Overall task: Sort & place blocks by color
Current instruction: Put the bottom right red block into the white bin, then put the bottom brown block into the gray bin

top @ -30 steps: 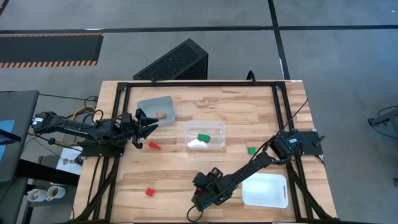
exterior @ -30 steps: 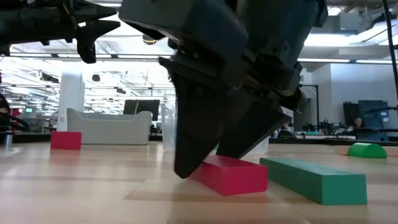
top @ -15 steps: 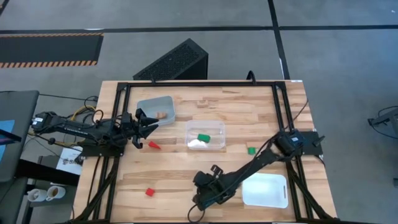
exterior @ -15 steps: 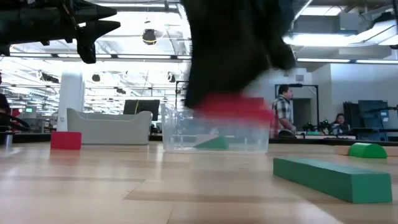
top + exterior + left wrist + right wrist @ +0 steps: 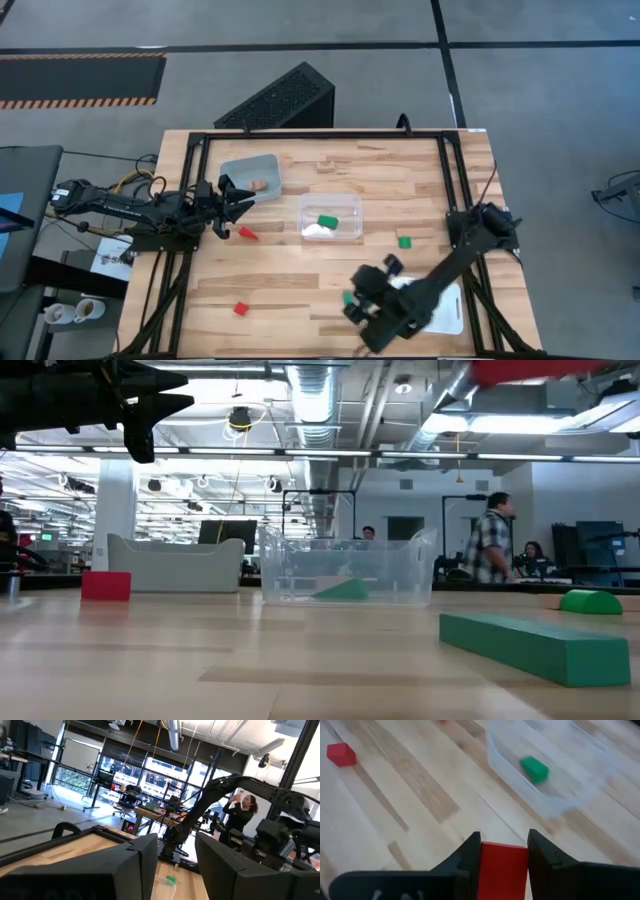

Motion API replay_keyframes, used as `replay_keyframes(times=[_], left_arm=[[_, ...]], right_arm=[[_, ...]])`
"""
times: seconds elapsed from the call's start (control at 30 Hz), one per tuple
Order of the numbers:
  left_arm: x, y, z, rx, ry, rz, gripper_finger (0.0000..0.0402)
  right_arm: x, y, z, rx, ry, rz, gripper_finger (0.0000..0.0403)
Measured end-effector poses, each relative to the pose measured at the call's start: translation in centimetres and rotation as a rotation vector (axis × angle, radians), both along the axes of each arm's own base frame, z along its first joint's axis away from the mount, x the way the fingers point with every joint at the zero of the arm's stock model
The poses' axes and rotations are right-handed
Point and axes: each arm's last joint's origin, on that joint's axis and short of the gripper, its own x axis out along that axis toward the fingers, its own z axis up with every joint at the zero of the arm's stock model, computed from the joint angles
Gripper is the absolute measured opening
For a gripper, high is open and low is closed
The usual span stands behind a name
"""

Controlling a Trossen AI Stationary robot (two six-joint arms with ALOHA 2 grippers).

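My right gripper [image 5: 503, 840] hangs above the table's near edge, shut on a red block [image 5: 502, 865], which shows at the top of the low view [image 5: 540, 370]. A green bar [image 5: 535, 648] lies flat on the table below it. Loose on the table lie two more red blocks [image 5: 247, 234] [image 5: 240, 308], a green block [image 5: 404, 241] and a wood block [image 5: 325, 165]. A green block [image 5: 327, 221] lies in the clear container [image 5: 350, 205], a wood block [image 5: 258, 184] in the grey tray [image 5: 240, 165]. My left gripper [image 5: 235, 200] waits open beside the grey tray. My right gripper pinches the red block by two opposite sides [image 5: 487, 857] between its two fingers [image 5: 470, 850]. The fingers slant down from above. The block is lifted well clear of the table.
A white tray [image 5: 440, 310] lies at the near right, partly under my right arm. A black frame [image 5: 320, 134] runs along the table's edges. People stand in the room beyond the far edge.
My right gripper has shut on the red block that lay next to the green bar near the front edge. It has lifted the block clear and carried it up and toward the table's right edge, near the white tray. The green bar has shifted a little to the right.
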Motion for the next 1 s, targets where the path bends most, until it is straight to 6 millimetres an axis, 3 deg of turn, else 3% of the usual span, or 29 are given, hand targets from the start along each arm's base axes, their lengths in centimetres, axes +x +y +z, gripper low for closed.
replay_keyframes(times=[0.13, 0.3, 0.47, 0.67, 0.9, 1.0], left_arm=[[0.0, 0.0, 0.0, -0.001, 0.0, -0.001, 0.0119], [0.0, 0.0, -0.1, -0.001, 0.005, 0.0, 0.0119], [0.0, 0.0, -0.1, -0.012, 0.005, -0.003, 0.0119], [0.0, 0.0, -0.1, -0.015, 0.005, 0.008, 0.0119], [0.0, 0.1, -0.1, -0.016, 0.007, 0.016, 0.0119], [0.0, 0.1, -0.1, -0.015, 0.013, 0.017, 0.0119]], right_arm=[[-2.9, 2.2, -0.6, 0.076, 0.022, -0.071, 0.0113], [-7.0, 4.3, -3.4, 0.163, 0.033, -0.159, 0.0113], [-10.6, 4.7, -5.6, 0.175, -0.007, -0.243, 0.0113], [-12.6, 4.5, -7.6, 0.169, -0.035, -0.291, 0.0119], [-12.2, 4.1, -7.7, 0.159, -0.01, -0.295, 0.0276], [-11.7, 3.6, -7.1, 0.164, 0.03, -0.292, 0.0312]])
